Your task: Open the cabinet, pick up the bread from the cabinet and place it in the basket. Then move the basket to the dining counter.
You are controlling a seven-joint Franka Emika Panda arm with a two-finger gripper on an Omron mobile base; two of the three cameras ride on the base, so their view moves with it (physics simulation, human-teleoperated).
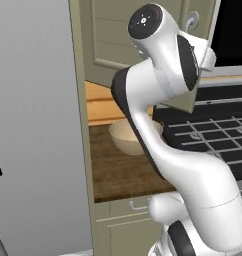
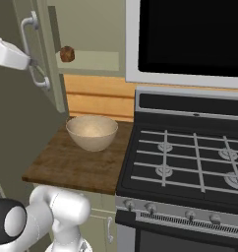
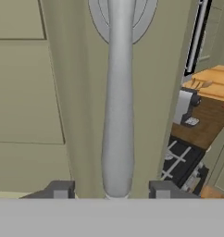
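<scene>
Your tool (image 3: 111, 190) straddles the silver handle (image 3: 117, 115) of the cabinet (image 2: 42, 54), its fingertips (image 3: 61, 190) standing apart on either side, gripping nothing. Right of the tool, the bread (image 2: 67, 53) sits on the shelf inside; below it, the basket (image 2: 92, 131) rests on the bench (image 2: 72, 167). Pull back carelessly and you may snag the handle, swinging the door (image 2: 35, 49) further open.

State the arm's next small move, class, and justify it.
Probably draw the gripper back off the long curved silver handle: its fingertips stand apart either side of the bar, the olive-beige cabinet door is swung open, and the small brown bread sits exposed on the shelf.
</scene>
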